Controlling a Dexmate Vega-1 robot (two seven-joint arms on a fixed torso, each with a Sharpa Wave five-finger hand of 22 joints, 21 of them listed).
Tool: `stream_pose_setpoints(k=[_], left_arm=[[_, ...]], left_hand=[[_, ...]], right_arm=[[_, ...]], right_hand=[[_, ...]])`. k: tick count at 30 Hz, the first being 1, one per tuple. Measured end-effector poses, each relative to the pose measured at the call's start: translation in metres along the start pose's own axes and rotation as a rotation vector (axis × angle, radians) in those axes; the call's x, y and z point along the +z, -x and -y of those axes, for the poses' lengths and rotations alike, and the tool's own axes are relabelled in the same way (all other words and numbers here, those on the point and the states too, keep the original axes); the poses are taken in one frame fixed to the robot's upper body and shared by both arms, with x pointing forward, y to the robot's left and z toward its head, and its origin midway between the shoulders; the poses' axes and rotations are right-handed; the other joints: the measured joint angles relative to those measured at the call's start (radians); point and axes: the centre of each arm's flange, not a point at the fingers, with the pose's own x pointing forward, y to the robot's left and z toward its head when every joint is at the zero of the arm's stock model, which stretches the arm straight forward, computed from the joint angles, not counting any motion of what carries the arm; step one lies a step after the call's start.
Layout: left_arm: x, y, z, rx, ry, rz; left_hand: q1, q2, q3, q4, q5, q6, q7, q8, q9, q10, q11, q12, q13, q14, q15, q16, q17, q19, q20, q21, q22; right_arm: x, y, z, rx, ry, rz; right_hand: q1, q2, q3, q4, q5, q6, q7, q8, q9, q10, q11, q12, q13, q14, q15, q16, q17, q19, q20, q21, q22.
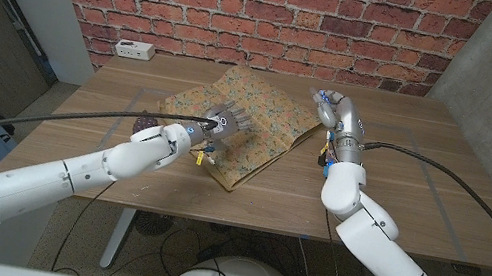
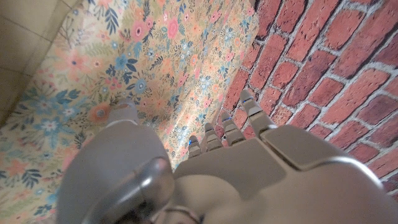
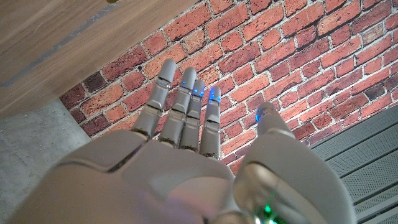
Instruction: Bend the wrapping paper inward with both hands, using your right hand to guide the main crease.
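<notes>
A sheet of floral wrapping paper (image 1: 266,111) with a brown underside lies humped at the middle of the wooden table (image 1: 400,186). My left hand (image 1: 222,127) is on its near left part, fingers spread. In the left wrist view the thumb (image 2: 124,118) touches the floral paper (image 2: 149,56), and the other fingertips (image 2: 249,106) are over the paper. My right hand (image 1: 334,113) is raised just right of the paper's right edge, apart from it. Its fingers (image 3: 186,106) are bent, close together and hold nothing.
A small white box lies at the table's far left by the brick wall (image 1: 280,2). A small dark round object (image 1: 144,124) sits beside my left forearm. Bare table stretches to the right of my right arm.
</notes>
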Motion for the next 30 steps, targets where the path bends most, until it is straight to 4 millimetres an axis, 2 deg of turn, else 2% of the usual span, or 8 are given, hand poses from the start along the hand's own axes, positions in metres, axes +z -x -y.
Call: stream_pose_setpoints(k=[1, 3, 9, 12, 13, 16, 20, 30], left_arm=[[0.000, 0.000, -0.001, 0.000, 0.017, -0.010], [-0.004, 0.000, -0.001, -0.007, 0.112, -0.065], [-0.017, -0.004, 0.002, -0.042, 0.389, -0.246], [-0.021, -0.008, 0.005, -0.072, 0.468, -0.304], [-0.025, -0.008, 0.014, -0.122, 0.527, -0.353], [-0.030, -0.008, 0.023, -0.179, 0.587, -0.404], [-0.029, -0.016, 0.031, -0.259, 0.682, -0.451], [-0.021, -0.033, 0.043, -0.409, 0.788, -0.481]], left_hand=[[-0.021, 0.003, -0.006, 0.013, -0.013, 0.011, -0.003, -0.001, 0.000, 0.004, 0.004, 0.000, 0.000, 0.008, 0.003, 0.000, 0.001, 0.004, 0.014, 0.000, 0.000], [-0.061, 0.003, -0.024, 0.031, -0.035, 0.028, -0.008, -0.009, 0.000, 0.007, 0.007, 0.000, 0.000, 0.012, 0.015, 0.000, 0.005, 0.007, 0.025, 0.000, -0.002], [-0.149, 0.004, -0.060, 0.075, -0.074, 0.053, -0.001, -0.025, 0.000, -0.001, 0.040, -0.012, 0.000, -0.026, 0.064, -0.016, 0.005, -0.017, 0.033, -0.030, -0.005], [-0.200, -0.007, -0.084, 0.100, -0.094, 0.000, 0.001, -0.048, 0.000, -0.052, 0.058, -0.034, 0.000, -0.086, 0.105, -0.027, 0.005, -0.056, 0.031, -0.057, -0.008], [-0.218, -0.012, -0.093, 0.108, -0.096, -0.024, 0.003, -0.053, 0.000, -0.078, 0.061, -0.040, 0.000, -0.116, 0.118, -0.027, 0.005, -0.076, 0.031, -0.068, -0.009], [-0.252, -0.025, -0.122, 0.115, -0.096, -0.082, 0.007, -0.054, 0.000, -0.149, 0.067, -0.047, -0.005, -0.193, 0.139, -0.031, 0.005, -0.136, 0.030, -0.092, -0.012], [-0.276, -0.037, -0.144, 0.120, -0.096, -0.095, 0.011, -0.054, 0.000, -0.163, 0.070, -0.047, -0.005, -0.256, 0.147, -0.031, 0.005, -0.205, 0.030, -0.101, -0.017], [-0.289, -0.042, -0.159, 0.121, -0.096, -0.101, -0.004, -0.054, 0.000, -0.167, 0.088, -0.047, -0.003, -0.268, 0.153, -0.031, 0.004, -0.275, 0.033, -0.108, -0.016]], right_arm=[[0.000, 0.000, 0.000, 0.001, 0.001, -0.003], [0.000, -0.001, -0.001, 0.006, 0.003, -0.009], [-0.003, -0.004, -0.001, 0.012, 0.009, -0.014], [-0.004, -0.005, -0.001, 0.015, 0.011, -0.016], [-0.005, -0.005, -0.001, 0.016, 0.011, -0.016], [-0.006, -0.007, -0.001, 0.019, 0.009, -0.013], [-0.007, -0.008, -0.001, 0.023, 0.008, -0.011], [-0.011, -0.012, -0.002, 0.033, 0.003, -0.007]], right_hand=[[0.000, 0.000, 0.000, 0.000, 0.000, 0.000, 0.000, 0.000, 0.000, 0.000, 0.000, 0.000, 0.000, 0.000, 0.000, 0.000, 0.000, 0.000, 0.000, 0.000, 0.000], [0.000, 0.000, 0.000, 0.000, 0.000, 0.000, 0.000, 0.000, 0.000, 0.000, 0.000, 0.000, 0.000, 0.000, 0.000, 0.000, 0.000, 0.000, 0.000, 0.000, 0.000], [0.000, 0.000, 0.000, 0.000, 0.000, 0.000, 0.000, 0.000, 0.000, 0.004, 0.004, 0.000, 0.000, 0.000, 0.000, 0.000, -0.003, 0.000, 0.000, 0.000, 0.000], [0.000, 0.000, 0.000, 0.000, 0.000, 0.000, 0.000, 0.001, 0.000, 0.004, 0.004, 0.000, 0.000, 0.002, 0.002, 0.000, -0.003, 0.000, 0.000, 0.000, 0.000], [0.000, 0.000, 0.000, 0.000, 0.000, 0.001, 0.001, 0.005, 0.000, 0.008, 0.008, 0.000, 0.000, 0.004, 0.004, 0.000, -0.003, 0.000, 0.000, 0.000, 0.000], [0.000, 0.000, 0.000, 0.000, 0.000, 0.004, 0.004, 0.005, 0.000, 0.010, 0.009, 0.000, 0.003, 0.008, 0.000, 0.000, -0.003, 0.000, 0.000, 0.000, 0.000], [0.000, 0.000, -0.003, 0.003, -0.004, 0.004, 0.004, 0.005, 0.000, 0.010, 0.009, 0.000, 0.005, 0.008, 0.000, 0.000, -0.003, 0.000, 0.000, 0.000, 0.000], [-0.002, -0.002, -0.007, 0.007, -0.004, 0.004, 0.004, 0.005, 0.000, 0.015, 0.015, 0.006, 0.005, 0.013, 0.005, 0.000, -0.003, 0.000, 0.000, -0.008, 0.000]])
